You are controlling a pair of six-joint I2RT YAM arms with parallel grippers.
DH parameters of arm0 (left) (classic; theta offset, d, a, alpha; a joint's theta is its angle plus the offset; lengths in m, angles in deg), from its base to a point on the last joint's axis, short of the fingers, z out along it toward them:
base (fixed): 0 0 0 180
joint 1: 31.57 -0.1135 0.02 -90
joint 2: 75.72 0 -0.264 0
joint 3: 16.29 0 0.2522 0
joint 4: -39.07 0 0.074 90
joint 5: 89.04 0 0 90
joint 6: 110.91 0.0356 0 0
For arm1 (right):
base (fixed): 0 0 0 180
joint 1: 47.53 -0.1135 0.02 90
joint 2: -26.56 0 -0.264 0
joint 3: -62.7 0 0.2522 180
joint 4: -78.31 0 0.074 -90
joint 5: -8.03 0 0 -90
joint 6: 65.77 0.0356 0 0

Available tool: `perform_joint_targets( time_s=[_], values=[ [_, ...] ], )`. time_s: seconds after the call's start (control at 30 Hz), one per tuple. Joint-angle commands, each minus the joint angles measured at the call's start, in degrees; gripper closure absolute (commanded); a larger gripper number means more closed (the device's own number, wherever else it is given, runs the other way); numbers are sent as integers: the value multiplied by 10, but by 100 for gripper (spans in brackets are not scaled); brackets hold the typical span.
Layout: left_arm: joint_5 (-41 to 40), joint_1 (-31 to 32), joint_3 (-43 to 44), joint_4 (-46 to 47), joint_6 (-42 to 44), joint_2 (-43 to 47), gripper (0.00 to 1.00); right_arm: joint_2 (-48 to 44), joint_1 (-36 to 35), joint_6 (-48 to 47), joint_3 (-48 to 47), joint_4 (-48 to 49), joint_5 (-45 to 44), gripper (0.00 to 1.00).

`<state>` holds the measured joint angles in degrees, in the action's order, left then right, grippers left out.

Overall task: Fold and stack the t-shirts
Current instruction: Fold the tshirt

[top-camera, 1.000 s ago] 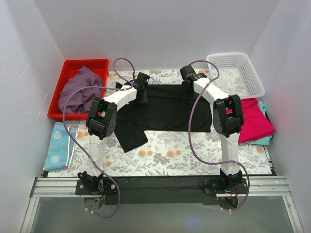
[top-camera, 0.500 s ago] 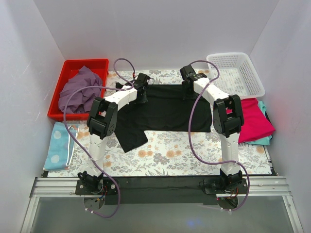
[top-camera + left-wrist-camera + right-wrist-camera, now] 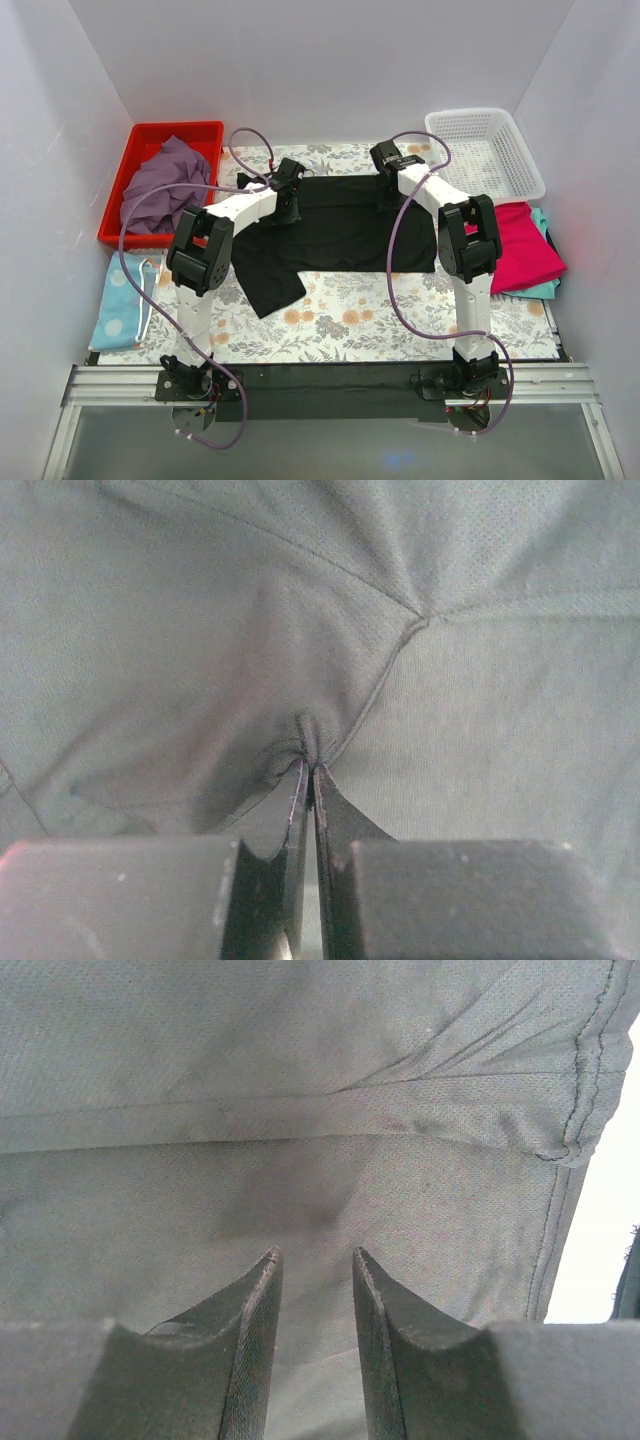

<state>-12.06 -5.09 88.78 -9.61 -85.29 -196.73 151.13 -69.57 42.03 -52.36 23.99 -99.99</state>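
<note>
progress: early; black t-shirt (image 3: 340,225) spread unfolded beneath left hand (image 3: 312,770) and right hand (image 3: 315,1255); magenta t-shirt (image 3: 525,250) on teal t-shirt (image 3: 540,291), apparently folded, right of right hand; purple t-shirt (image 3: 160,185) heaped in red bin (image 3: 150,132), left of left hand | left hand: pinched shut on a pucker of black cloth | right hand: jaws part open over the cloth, gripping nothing | surface (image 3: 340,320): floral cover; white basket (image 3: 490,150) right of right hand | room: plain white walls

A large black cloth t-shirt (image 3: 340,225) is seen on a cream orange-flowered table cover (image 3: 350,320); a rectangular red plastic bin (image 3: 175,127) is seen to its left.
</note>
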Motion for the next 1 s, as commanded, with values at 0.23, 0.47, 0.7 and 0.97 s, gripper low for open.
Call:
perform_joint_targets(
  time_s=[0.23, 0.47, 0.7, 0.97],
  values=[
    [27, 16, -25, -7, -2, 72, 93, -16, -2, 13, 15, -1, -10, 60],
    [-5, 15, -31, -15, -3, 98, 58, -22, -2, 14, 22, -1, -15, 60],
    [-45, 15, -76, -43, -32, 182, 51, -83, -1, 15, 79, -1, -47, 58],
    [22, 21, -224, -115, -62, 321, 50, -194, 2, 31, 209, 0, -40, 56]
  ],
)
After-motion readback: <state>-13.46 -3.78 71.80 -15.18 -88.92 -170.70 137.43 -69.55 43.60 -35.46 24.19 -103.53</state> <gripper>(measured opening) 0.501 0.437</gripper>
